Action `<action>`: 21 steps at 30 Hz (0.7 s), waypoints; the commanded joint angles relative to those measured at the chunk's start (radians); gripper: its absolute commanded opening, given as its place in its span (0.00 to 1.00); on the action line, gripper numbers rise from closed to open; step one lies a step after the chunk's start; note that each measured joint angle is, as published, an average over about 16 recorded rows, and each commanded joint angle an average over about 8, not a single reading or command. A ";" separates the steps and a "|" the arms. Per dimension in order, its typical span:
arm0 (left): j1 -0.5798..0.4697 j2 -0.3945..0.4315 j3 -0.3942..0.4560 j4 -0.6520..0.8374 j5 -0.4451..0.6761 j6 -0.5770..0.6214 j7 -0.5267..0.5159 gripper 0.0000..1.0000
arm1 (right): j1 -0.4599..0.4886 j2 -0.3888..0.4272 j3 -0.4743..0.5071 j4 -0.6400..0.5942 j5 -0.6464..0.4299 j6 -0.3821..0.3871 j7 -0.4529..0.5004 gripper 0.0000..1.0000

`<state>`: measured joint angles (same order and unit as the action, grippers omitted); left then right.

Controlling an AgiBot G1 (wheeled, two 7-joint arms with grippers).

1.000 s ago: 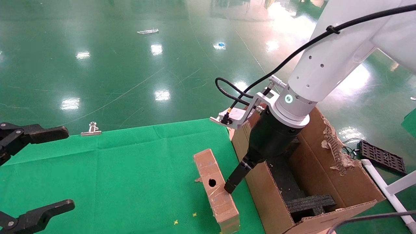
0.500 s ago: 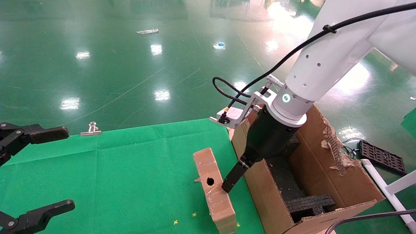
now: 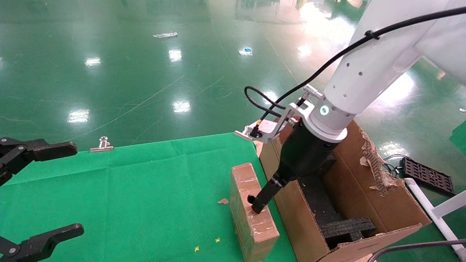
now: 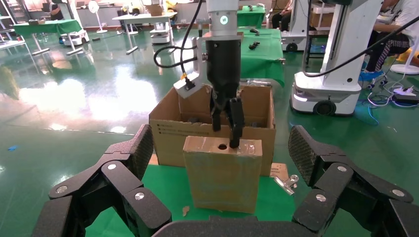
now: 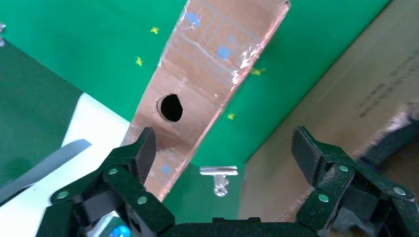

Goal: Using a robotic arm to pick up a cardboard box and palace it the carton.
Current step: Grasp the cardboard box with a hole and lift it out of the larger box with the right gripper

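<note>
The cardboard box stands on edge on the green cloth, its narrow face with the round hole up, close beside the carton. My right gripper on the white robotic arm is open. One finger rests on the box's top face beside the hole, and the other hangs toward the carton's wall. The right wrist view shows the box under one finger of the gripper. My left gripper is open and empty at the far left. It faces the box and the carton.
Black foam inserts lie inside the carton, whose far wall has a torn edge. A metal binder clip sits on the cloth's far edge, another on its near edge. A black tray lies on the floor at the right.
The box has shifted right toward the carton and turned. My right gripper's finger still rests on the box's top face by the hole. The left arm has not moved.
</note>
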<state>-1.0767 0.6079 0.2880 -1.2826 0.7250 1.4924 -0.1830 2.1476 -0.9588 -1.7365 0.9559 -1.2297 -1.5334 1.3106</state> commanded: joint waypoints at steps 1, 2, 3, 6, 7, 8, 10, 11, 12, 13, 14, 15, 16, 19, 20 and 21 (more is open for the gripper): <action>0.000 0.000 0.000 0.000 0.000 0.000 0.000 1.00 | -0.012 -0.003 -0.003 -0.004 0.003 0.005 0.003 1.00; 0.000 0.000 0.000 0.000 0.000 0.000 0.000 1.00 | -0.018 -0.006 -0.004 -0.007 0.005 0.008 0.003 1.00; 0.000 0.000 0.000 0.000 0.000 0.000 0.000 1.00 | -0.023 -0.010 -0.005 -0.010 0.006 0.009 0.004 1.00; 0.000 0.000 0.000 0.000 0.000 0.000 0.000 1.00 | -0.033 -0.018 -0.007 -0.021 0.010 0.011 0.002 1.00; 0.000 0.000 0.001 0.000 0.000 0.000 0.000 1.00 | -0.034 -0.019 -0.006 -0.025 0.012 0.011 0.000 1.00; 0.000 0.000 0.001 0.000 0.000 0.000 0.000 1.00 | -0.034 -0.020 -0.006 -0.028 0.014 0.010 -0.001 1.00; 0.000 0.000 0.001 0.000 0.000 0.000 0.000 1.00 | -0.030 -0.019 -0.003 -0.034 0.018 0.007 -0.006 1.00; 0.000 0.000 0.001 0.000 -0.001 0.000 0.000 1.00 | -0.026 -0.018 -0.002 -0.037 0.019 0.006 -0.009 1.00; 0.000 0.000 0.001 0.000 -0.001 0.000 0.000 1.00 | -0.022 -0.017 0.000 -0.039 0.021 0.005 -0.011 1.00; 0.000 0.000 0.001 0.000 -0.001 0.000 0.000 1.00 | -0.018 -0.016 0.001 -0.040 0.022 0.003 -0.013 1.00; 0.000 0.000 0.001 0.000 -0.001 0.000 0.000 1.00 | -0.013 -0.014 0.003 -0.041 0.023 0.001 -0.015 1.00; 0.000 0.000 0.001 0.000 -0.001 0.000 0.001 1.00 | -0.009 -0.012 0.004 -0.041 0.025 0.000 -0.016 1.00; 0.000 0.000 0.001 0.000 -0.001 0.000 0.001 1.00 | -0.005 -0.010 0.005 -0.041 0.027 -0.001 -0.017 1.00; 0.000 -0.001 0.001 0.000 -0.001 -0.001 0.001 1.00 | 0.003 -0.005 0.009 -0.040 0.033 -0.002 -0.018 1.00; 0.000 -0.001 0.001 0.000 -0.001 -0.001 0.001 1.00 | 0.004 -0.004 0.010 -0.039 0.035 -0.002 -0.019 1.00; 0.000 -0.001 0.001 0.000 -0.001 -0.001 0.001 1.00 | 0.004 -0.003 0.011 -0.039 0.038 -0.001 -0.019 1.00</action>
<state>-1.0770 0.6074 0.2895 -1.2826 0.7240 1.4918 -0.1823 2.1445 -0.9660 -1.7286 0.9161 -1.1948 -1.5321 1.2930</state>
